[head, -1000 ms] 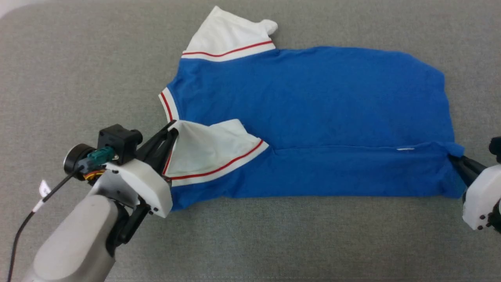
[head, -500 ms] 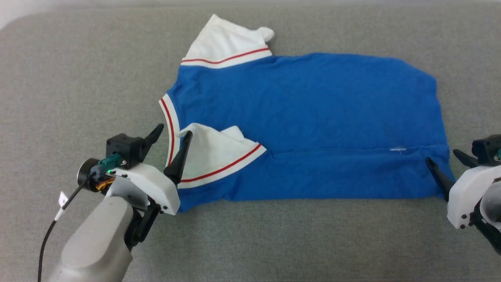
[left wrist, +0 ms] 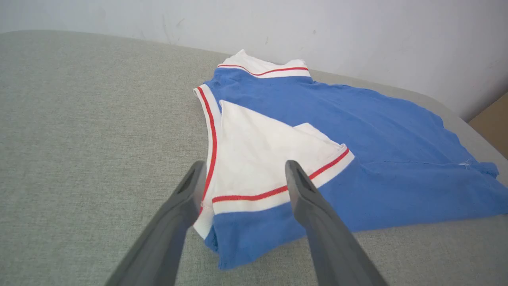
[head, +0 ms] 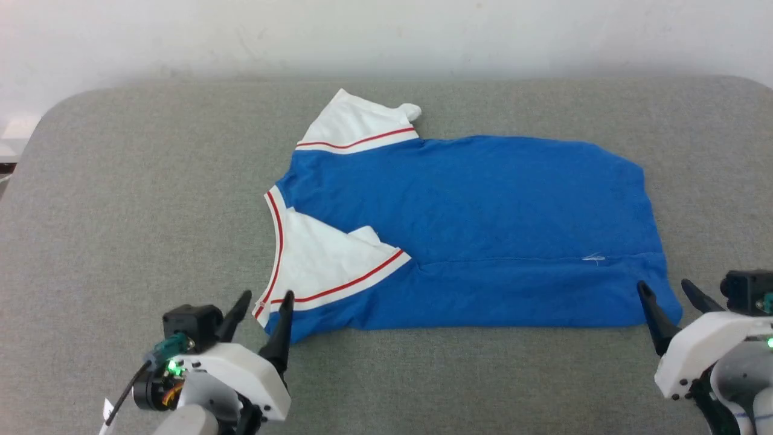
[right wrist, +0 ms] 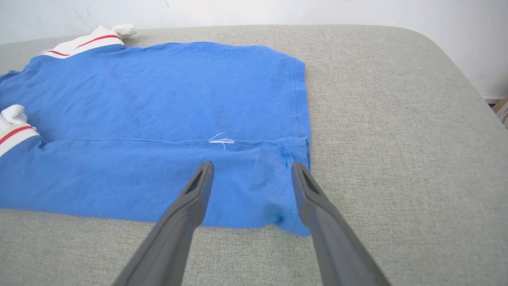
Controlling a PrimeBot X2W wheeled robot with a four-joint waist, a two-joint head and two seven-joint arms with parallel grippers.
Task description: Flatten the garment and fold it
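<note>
The garment (head: 471, 205) is a royal-blue T-shirt with white sleeves and red-striped trim, lying flat on the grey table with its near side folded over onto the body. One white sleeve (head: 326, 260) lies folded on the near left part, the other (head: 356, 127) sticks out at the far side. My left gripper (head: 266, 299) stands open just short of the collar corner (left wrist: 204, 226), holding nothing. My right gripper (head: 664, 290) is open at the hem corner (right wrist: 291, 222), also holding nothing. In both wrist views the fingers (left wrist: 305, 190) (right wrist: 202, 174) frame the cloth's near edge.
The grey padded table (head: 139, 199) has rounded far corners and ends at a white wall (head: 386, 36). Bare table surface lies left of the collar, right of the hem (right wrist: 389, 119), and in front of the shirt. A brown surface (left wrist: 492, 123) shows past the table's right edge.
Both grippers went from shut on the shirt's near corners to open and drew back toward me. The sleeve corner settled flat. The head camera tilted up, bringing the wall into view.
</note>
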